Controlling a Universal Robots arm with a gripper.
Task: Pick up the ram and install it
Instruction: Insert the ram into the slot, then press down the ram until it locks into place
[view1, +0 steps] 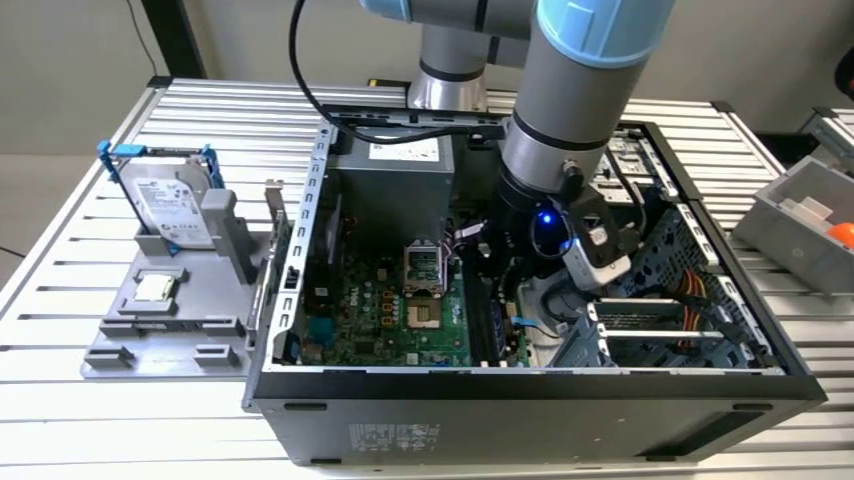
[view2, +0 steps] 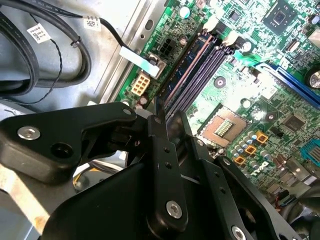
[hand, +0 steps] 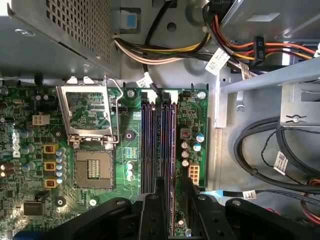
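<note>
The ram (hand: 168, 135) is a long dark stick standing on edge in line with the motherboard's memory slots (hand: 149, 145), next to the empty processor socket (hand: 94, 169). My gripper (hand: 171, 182) is down inside the computer case, its black fingers (hand: 152, 205) closed on either side of one end of the ram. In the second wrist view the ram (view2: 182, 70) runs from the gripper (view2: 167, 117) along the outermost slot toward the white slot latches (view2: 212, 24). In the exterior view the gripper (view1: 514, 310) sits low over the board's edge.
The open computer case (view1: 534, 385) lies on a slatted table. Power cables (hand: 165, 50) and a drive cage (view1: 667, 300) crowd the space beside the slots. Left of the case in the exterior view, a grey holder (view1: 167, 320) carries a hard drive (view1: 171, 205) and a small square chip (view1: 156, 288).
</note>
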